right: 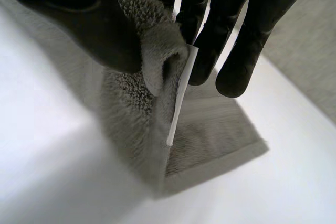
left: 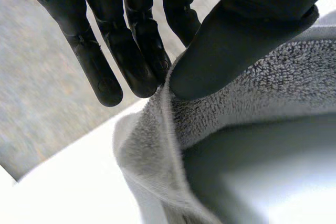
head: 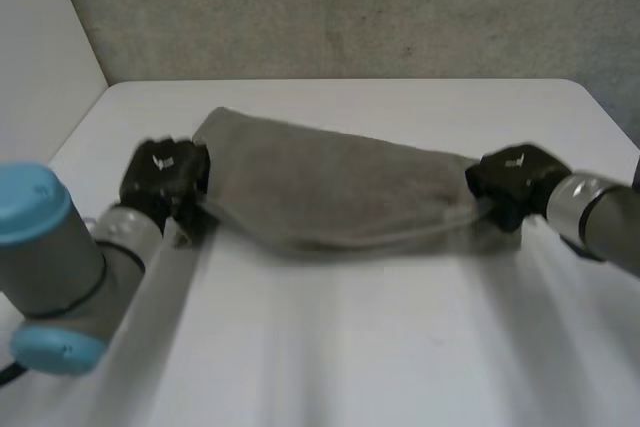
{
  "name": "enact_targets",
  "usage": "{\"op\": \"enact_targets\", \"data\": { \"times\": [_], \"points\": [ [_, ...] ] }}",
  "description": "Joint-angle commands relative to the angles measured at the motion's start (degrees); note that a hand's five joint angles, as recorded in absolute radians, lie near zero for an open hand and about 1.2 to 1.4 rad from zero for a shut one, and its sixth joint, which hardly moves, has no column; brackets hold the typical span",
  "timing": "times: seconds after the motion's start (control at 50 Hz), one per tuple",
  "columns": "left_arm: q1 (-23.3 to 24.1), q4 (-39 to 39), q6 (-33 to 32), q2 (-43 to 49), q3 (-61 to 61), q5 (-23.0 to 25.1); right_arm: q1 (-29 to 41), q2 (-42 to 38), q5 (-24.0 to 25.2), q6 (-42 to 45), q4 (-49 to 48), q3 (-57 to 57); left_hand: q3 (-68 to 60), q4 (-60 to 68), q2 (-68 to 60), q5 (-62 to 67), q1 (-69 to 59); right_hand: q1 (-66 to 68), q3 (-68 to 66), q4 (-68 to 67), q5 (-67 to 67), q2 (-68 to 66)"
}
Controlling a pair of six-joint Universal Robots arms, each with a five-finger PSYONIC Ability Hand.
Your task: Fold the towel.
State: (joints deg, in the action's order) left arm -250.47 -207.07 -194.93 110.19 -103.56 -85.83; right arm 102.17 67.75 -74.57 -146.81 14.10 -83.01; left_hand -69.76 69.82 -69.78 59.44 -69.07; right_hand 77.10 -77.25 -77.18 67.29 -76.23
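Observation:
A grey towel (head: pixel 330 187) hangs stretched between my two hands, sagging in the middle just above the white table (head: pixel 350 347). My left hand (head: pixel 165 177) is at the towel's left end; in the left wrist view the thumb (left: pixel 236 40) pinches the towel's edge (left: pixel 252 93) against the fingers (left: pixel 131 51). My right hand (head: pixel 515 182) is at the towel's right end; in the right wrist view its thumb (right: pixel 79 19) and fingers (right: pixel 210 30) pinch a bunched corner (right: pixel 157 51) with a white label (right: pixel 181 93). A lower layer of towel (right: pixel 210 135) lies on the table under that hand.
A grey wall (head: pixel 350 7) stands behind the table's far edge, and a white side panel (head: pixel 40 47) rises at the left. Bare table surface lies in front of the towel.

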Motion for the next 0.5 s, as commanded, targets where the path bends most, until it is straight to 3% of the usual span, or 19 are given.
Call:
{"op": "enact_targets", "data": {
  "times": [0.02,0.2,0.24,0.28,0.38,0.5],
  "points": [
    [-0.10,-8.16,-7.64,2.40,-7.17,0.40,-2.58,1.32,0.03,1.88,-6.71,-9.79,-10.24,10.18,-10.22,10.56,-10.93,2.90,-2.75,-2.82,2.71,-3.77],
    [-0.10,-10.02,-10.47,2.31,-8.15,0.40,-6.72,6.08,0.47,0.83,-11.12,-13.41,-8.58,8.52,-8.56,8.90,-9.27,2.90,-2.75,-2.82,2.71,-3.77],
    [-0.10,-10.72,-10.21,2.40,-7.88,0.40,-8.64,6.60,0.47,0.83,-12.60,-13.76,4.64,-4.70,4.66,-4.32,3.95,2.90,-2.75,-2.82,2.71,-3.77],
    [-0.10,-11.60,-10.03,2.40,-7.71,0.40,-9.26,6.61,0.47,0.74,-12.87,-13.76,9.87,-9.93,9.89,-9.55,9.18,2.90,-2.75,-2.82,2.71,-3.77],
    [-0.10,-15.46,-10.03,3.36,-7.53,0.40,-9.97,6.61,0.47,0.83,-12.87,-13.85,14.79,-14.85,14.81,-14.47,14.10,2.90,-2.75,-2.82,2.71,-3.77],
    [-0.10,-19.16,-10.12,5.64,-6.74,0.49,-10.24,6.61,0.56,0.74,-13.05,-14.55,29.75,-29.81,29.77,-29.43,29.06,2.90,-2.75,-2.82,2.71,-3.77]
  ]
}}
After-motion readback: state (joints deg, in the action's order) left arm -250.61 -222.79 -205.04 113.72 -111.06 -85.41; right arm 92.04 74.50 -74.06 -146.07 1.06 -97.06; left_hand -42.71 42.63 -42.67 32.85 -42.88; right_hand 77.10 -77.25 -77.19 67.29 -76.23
